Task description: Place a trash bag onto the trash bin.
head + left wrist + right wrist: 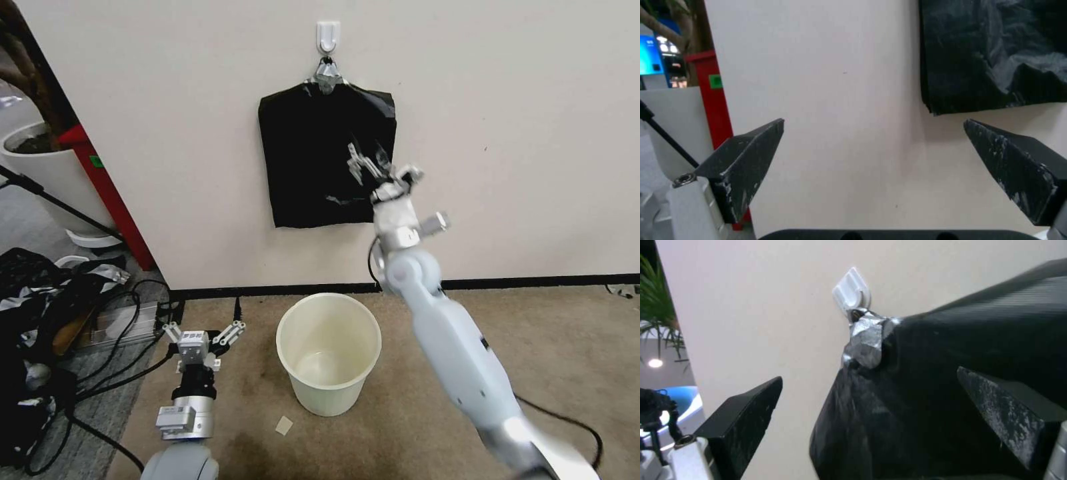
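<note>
The cream-white trash bin (330,399) stands open and upright on the carpet by the wall. Above it a flat pack of black bags (310,160) hangs from a white wall hook (328,35). A single trash bag apart from that pack is out of view. My right gripper (369,165) is raised in front of the pack's right half, open, nothing between its fingers. The right wrist view has the pack (951,350) and the hook (851,290) just beyond the right gripper (871,400). My left gripper (204,329) hovers low, left of the bin, open and empty, facing the wall (874,123).
A heap of black-and-silver plastic and cables (47,320) lies on the floor at the left. Behind it stand a white planter pot (50,170) and a red post (107,193). A paper scrap (284,425) lies on the carpet near the bin. A cable (573,427) trails at the right.
</note>
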Tool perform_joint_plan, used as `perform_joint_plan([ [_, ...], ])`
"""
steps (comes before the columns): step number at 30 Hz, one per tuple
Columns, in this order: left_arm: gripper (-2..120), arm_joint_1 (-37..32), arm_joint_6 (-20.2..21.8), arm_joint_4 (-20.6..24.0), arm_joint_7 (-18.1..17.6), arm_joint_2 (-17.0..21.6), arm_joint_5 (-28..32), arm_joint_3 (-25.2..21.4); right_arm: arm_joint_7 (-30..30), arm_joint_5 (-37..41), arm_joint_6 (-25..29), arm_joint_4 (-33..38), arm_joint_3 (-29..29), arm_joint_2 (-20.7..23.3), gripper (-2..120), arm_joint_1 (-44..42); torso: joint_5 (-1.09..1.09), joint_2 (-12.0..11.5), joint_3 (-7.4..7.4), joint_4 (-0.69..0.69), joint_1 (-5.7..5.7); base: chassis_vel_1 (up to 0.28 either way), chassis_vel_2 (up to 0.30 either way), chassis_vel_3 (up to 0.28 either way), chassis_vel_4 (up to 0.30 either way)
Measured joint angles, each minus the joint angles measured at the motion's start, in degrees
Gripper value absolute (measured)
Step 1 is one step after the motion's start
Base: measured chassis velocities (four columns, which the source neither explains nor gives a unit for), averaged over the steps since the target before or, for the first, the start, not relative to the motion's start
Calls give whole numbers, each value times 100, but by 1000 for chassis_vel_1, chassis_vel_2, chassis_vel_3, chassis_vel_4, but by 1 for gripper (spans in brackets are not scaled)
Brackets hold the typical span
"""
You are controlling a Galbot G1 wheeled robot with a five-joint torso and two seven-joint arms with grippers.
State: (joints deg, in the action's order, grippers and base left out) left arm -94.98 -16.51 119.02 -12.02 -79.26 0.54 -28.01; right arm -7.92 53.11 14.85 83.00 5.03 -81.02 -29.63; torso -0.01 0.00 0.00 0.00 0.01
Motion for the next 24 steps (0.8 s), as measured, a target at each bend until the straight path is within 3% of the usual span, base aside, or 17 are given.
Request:
perform_joint_plan([
  [10, 100, -88, -9, 136, 2, -134, -45, -45, 246, 83, -210, -743, -183, -449, 100, 844, 1, 0, 0, 1, -1, 0, 0, 0, 0],
  [24, 100, -95, -17, 75, -18, -145, 184, -75, 99, 235, -236, -1147, -214, -712, 100, 1182, 1, 0, 0, 0, -1, 0, 0, 0, 0],
])
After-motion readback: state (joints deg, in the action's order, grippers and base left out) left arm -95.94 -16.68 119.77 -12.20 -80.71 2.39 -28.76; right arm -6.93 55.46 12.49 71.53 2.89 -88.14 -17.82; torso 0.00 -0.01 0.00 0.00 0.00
